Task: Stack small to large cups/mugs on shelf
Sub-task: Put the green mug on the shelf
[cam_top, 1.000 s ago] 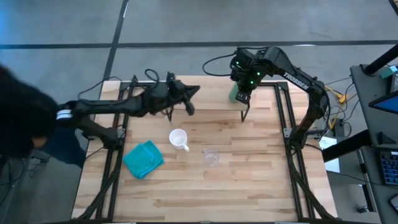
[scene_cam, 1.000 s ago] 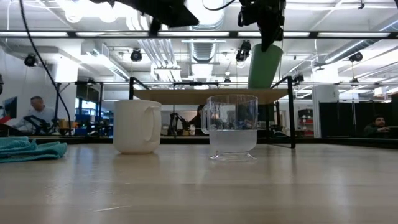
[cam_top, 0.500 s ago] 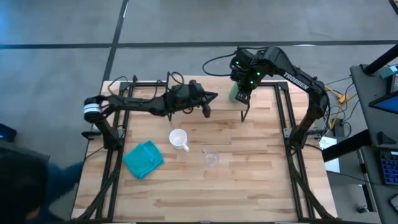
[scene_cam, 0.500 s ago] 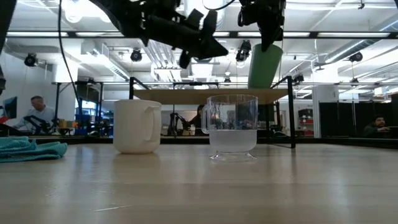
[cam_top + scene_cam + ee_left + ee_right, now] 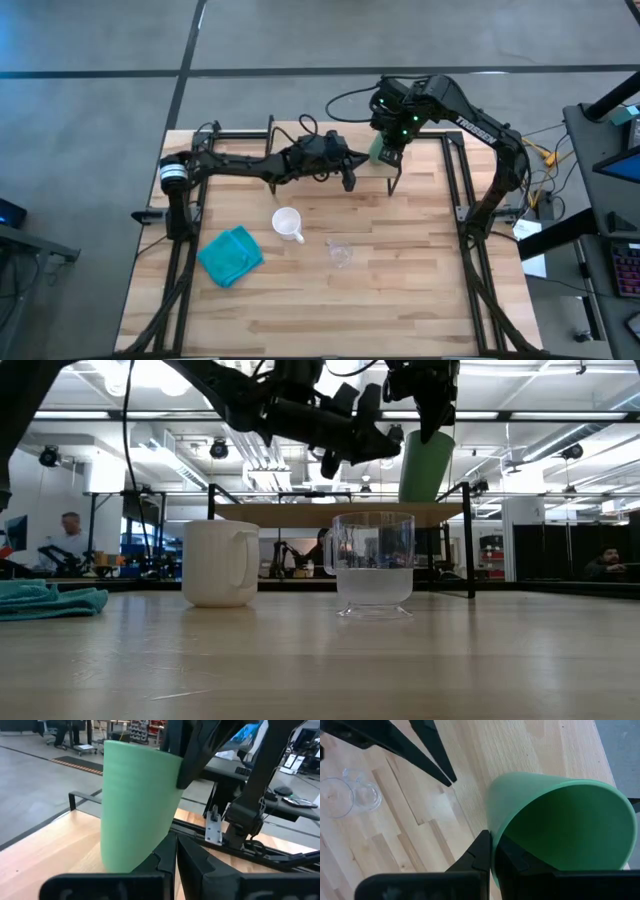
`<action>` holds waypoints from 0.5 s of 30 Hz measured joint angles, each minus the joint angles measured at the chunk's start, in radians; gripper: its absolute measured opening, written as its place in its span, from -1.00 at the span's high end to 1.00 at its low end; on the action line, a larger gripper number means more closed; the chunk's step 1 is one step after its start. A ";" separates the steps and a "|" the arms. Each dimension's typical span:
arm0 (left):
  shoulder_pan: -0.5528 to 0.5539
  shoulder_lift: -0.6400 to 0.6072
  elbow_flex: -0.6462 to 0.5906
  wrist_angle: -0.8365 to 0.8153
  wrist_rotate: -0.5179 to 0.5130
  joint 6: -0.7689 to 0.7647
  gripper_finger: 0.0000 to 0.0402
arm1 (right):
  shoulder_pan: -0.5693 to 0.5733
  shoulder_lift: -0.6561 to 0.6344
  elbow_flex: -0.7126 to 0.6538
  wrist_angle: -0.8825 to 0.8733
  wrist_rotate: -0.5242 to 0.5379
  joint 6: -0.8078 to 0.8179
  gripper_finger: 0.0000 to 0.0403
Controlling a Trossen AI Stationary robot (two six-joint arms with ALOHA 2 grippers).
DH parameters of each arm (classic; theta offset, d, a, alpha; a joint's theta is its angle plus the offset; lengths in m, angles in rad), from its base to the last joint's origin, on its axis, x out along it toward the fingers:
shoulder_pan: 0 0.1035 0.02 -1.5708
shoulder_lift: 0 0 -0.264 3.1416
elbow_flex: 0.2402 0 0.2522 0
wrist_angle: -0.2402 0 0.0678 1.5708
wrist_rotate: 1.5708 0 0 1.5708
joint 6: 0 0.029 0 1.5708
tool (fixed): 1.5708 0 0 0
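Landmark: low light-wood shelf on thin black legs (image 5: 340,513) at the far side of the tabletop. The right gripper (image 5: 387,150) pinches the wall of the tall green plastic cup (image 5: 424,464) at its rim, one finger inside and one outside (seen in the right wrist view (image 5: 555,820)), and holds it tilted right at the shelf's right end; whether the base touches the board I cannot tell. Judged reason: the largest vessel goes on the shelf first, so the smaller ones can nest in it. The left gripper (image 5: 348,176) reaches over the shelf just beside the green cup (image 5: 137,805), fingers drawn together with nothing between them, perhaps to steady or take over the cup. The white handled mug (image 5: 287,223) and the small clear glass cup (image 5: 340,251) stand on the tabletop in front of the shelf, near each other but apart, not yet stacked. A crumpled teal cloth (image 5: 231,254) lies farther from the shelf, beyond the mug. White lettering runs along the right arm's link, reading "TROSSEN".
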 joint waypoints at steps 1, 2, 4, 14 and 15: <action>0.003 0.005 0.002 0.004 0.000 0.000 1.00 | 0.000 0.000 0.000 0.000 0.000 0.000 0.96; 0.007 0.007 0.002 0.002 0.000 0.000 1.00 | 0.000 0.000 0.000 0.000 0.000 0.000 0.96; 0.015 0.018 0.001 0.004 -0.001 0.000 1.00 | 0.000 0.000 0.000 0.000 0.000 0.000 0.96; 0.058 0.070 0.004 0.001 -0.008 -0.045 1.00 | 0.002 0.000 0.000 0.001 0.000 0.017 0.96; 0.061 0.075 0.008 0.001 -0.007 -0.066 1.00 | 0.002 0.000 0.000 0.001 0.000 0.021 0.96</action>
